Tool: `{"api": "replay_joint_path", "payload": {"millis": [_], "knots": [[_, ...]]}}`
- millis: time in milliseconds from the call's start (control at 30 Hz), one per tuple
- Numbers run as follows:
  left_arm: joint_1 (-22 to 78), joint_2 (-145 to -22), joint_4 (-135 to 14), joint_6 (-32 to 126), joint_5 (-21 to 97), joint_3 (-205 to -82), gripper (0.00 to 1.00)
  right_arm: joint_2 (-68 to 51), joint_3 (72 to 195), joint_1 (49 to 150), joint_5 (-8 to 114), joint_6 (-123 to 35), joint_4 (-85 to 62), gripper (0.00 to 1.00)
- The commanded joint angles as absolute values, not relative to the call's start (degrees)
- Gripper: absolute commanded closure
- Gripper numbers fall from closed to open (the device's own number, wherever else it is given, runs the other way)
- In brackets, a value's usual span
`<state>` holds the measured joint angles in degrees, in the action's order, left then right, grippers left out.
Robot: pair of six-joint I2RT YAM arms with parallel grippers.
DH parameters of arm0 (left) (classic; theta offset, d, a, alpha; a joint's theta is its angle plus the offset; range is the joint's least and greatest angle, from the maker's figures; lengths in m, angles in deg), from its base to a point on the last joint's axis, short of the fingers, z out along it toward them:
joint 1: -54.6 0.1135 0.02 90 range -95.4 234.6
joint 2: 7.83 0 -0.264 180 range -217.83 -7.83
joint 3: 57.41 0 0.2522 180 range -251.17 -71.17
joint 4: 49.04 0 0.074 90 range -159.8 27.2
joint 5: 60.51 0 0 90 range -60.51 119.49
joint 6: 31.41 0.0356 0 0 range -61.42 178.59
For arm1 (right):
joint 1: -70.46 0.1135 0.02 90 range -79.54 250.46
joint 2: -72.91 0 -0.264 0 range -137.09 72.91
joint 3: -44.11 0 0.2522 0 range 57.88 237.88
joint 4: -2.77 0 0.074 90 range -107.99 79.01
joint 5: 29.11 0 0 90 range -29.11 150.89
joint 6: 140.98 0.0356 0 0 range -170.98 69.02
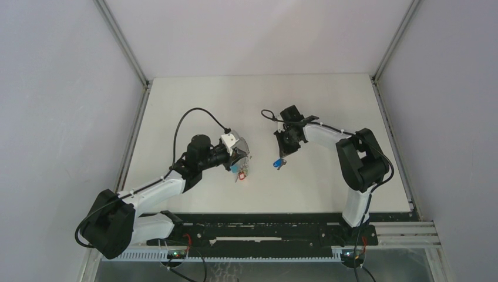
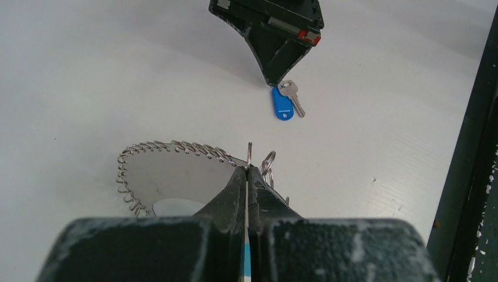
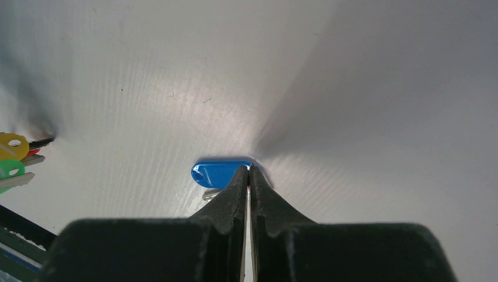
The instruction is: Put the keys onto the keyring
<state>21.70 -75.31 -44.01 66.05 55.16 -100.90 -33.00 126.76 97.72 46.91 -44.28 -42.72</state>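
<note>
Two claws, both clenched: the left gripper (image 2: 247, 172) pinches the keyring (image 2: 176, 146) by its wire, and the right gripper (image 3: 249, 170) touches the blue key (image 3: 215, 174) lying to that ring's right.

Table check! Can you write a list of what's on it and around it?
Surface: white table.
Job's things: blue-headed key lies on the table; keyring strung with keys, apart from it.
Clutter: nothing seen.
Grippers: left gripper shut on the keyring's wire; right gripper shut, tips at the blue-headed key.
Cables: black cable loops above the left arm.
Surroundings: grey walls, metal posts.
</note>
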Motion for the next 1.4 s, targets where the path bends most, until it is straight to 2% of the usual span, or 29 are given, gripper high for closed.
{"api": "replay_joint_path", "payload": {"millis": [0,233,433,800,1367], "knots": [[21.9,-74.7,-40.2,65.3,55.9,-100.5,1.0,-32.7,128.1,99.2,51.9,-42.6,-41.0,0.99],[21.9,-74.8,-40.1,65.2,55.9,-100.5,1.0,-32.8,128.3,101.0,57.5,-42.8,-43.2,0.83],[21.9,-74.6,-40.1,65.2,55.9,-100.4,1.0,-30.3,128.3,102.3,58.1,-43.4,-43.8,0.77],[21.9,-74.4,-40.1,65.2,56.0,-100.4,1.0,-30.5,128.3,99.8,52.4,-42.6,-43.3,0.77],[21.9,-74.2,-40.2,65.1,56.1,-100.4,1.0,-32.6,128.3,98.9,49.5,-41.5,-43.4,0.85]]}}
